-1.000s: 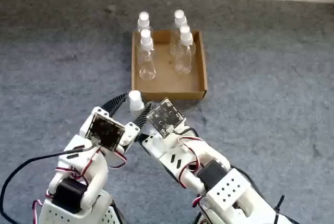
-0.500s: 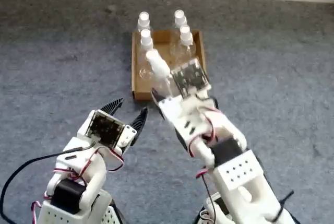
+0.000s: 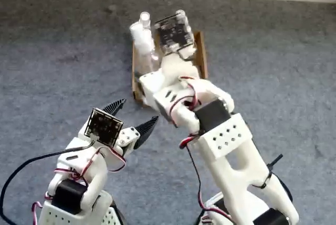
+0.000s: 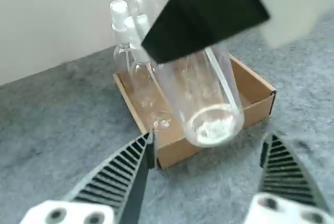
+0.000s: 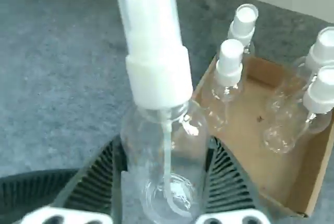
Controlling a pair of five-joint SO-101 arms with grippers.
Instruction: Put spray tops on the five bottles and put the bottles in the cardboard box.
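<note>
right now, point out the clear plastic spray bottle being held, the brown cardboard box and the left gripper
clear plastic spray bottle [image 5: 156,135]: right wrist view, body below the white top
brown cardboard box [image 5: 248,130]: right wrist view, bare floor
left gripper [image 3: 140,109]: high view, midway between its fingertips

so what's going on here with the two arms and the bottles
The right gripper is shut on a clear bottle with a white spray top fitted, holding it in the air over the cardboard box. Four other capped bottles stand in the box. The left gripper is open and holds nothing, over the grey table short of the box. The held bottle looks like the fifth, not yet set down.
</note>
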